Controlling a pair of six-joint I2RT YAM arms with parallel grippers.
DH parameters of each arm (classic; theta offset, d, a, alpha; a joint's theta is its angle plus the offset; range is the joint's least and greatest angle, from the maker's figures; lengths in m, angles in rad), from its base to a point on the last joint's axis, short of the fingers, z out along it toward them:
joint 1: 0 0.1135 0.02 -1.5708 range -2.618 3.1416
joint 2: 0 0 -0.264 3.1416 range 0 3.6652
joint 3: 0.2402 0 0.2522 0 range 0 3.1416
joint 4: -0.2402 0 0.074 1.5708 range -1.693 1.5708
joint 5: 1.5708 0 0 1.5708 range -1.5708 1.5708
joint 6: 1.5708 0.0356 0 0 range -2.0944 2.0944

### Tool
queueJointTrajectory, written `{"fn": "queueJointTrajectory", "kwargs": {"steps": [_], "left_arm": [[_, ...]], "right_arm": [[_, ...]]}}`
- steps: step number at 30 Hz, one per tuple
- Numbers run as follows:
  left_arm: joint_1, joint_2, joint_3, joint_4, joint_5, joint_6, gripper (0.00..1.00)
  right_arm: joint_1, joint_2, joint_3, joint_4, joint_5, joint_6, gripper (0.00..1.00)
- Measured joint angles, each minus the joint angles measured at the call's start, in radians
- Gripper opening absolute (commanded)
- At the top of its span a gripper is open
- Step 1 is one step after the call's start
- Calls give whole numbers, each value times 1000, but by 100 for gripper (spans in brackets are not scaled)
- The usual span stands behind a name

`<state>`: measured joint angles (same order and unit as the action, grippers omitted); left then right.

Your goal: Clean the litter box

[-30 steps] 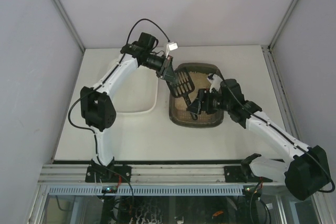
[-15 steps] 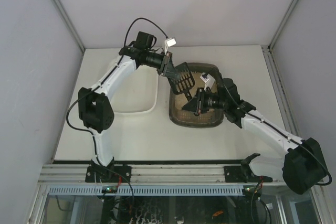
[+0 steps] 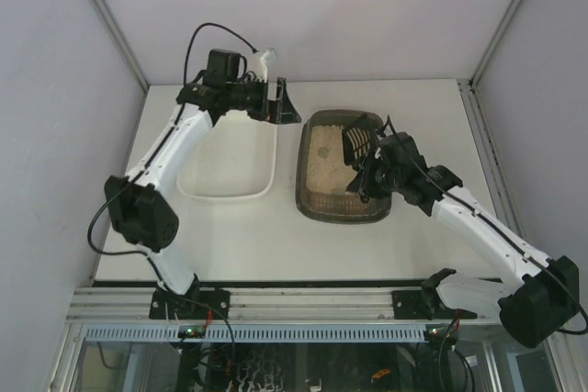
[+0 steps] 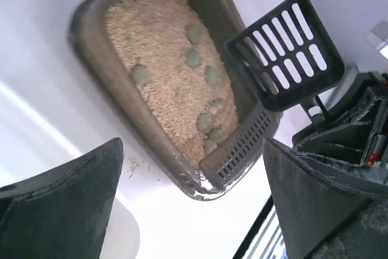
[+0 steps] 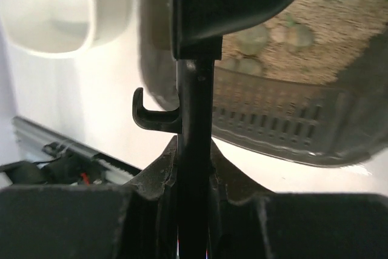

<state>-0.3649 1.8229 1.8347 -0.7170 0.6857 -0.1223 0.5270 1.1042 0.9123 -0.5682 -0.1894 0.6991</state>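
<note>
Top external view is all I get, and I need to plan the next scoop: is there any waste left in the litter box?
Observer: Yes. The left wrist view shows several greenish-grey clumps on the litter in the litter box, spread from the middle toward its slotted end.
Operator: Is the scoop carrying anything?
Observer: It doesn't look like it. In that same view every slot of the scoop is clear.
Operator: How is it gripped?
Observer: The right wrist view shows the right gripper shut on the scoop's handle, just behind a small side hook.
</note>
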Motion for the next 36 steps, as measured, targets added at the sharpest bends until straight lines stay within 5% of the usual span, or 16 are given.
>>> {"fn": "queueJointTrajectory", "kwargs": {"steps": [5,16,36], "left_arm": [[-10,-211,-284,200,-214,-190,100],[-87,-175,-467,312,-635,-537,100],[-160,39,-485,357,-621,-777,100]], "right_arm": [[-10,152,140,-174,101,-24,0],[-117,593,445,-298,21,-109,0],[-40,800,624,-365,-57,-166,0]]}}
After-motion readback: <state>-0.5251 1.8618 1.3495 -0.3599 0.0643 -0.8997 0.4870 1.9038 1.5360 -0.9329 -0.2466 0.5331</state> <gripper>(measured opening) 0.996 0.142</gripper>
